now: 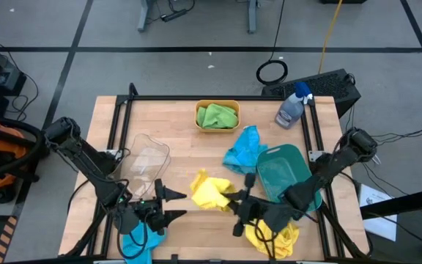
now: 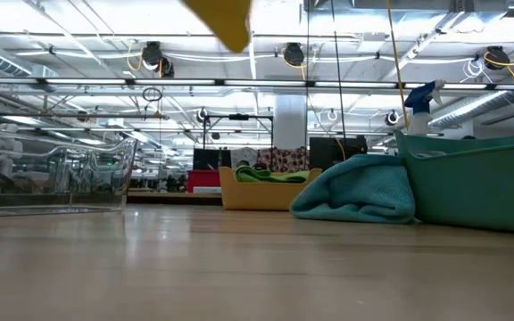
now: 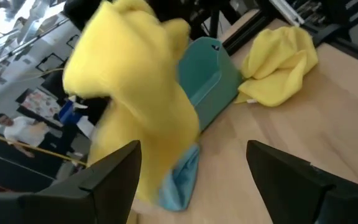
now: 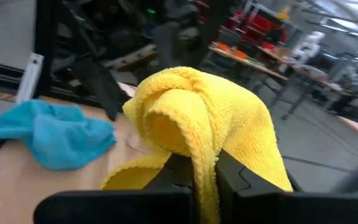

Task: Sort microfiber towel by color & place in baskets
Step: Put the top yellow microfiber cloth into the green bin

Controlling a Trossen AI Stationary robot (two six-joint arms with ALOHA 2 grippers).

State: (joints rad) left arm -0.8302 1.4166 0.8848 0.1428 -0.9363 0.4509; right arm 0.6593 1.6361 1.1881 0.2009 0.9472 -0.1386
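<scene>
Left gripper waits with fingers spread, empty, beside the lifted yellow towel. Right gripper pinches that towel. Judged best: carry it clear of the teal basket behind, without snagging.
</scene>
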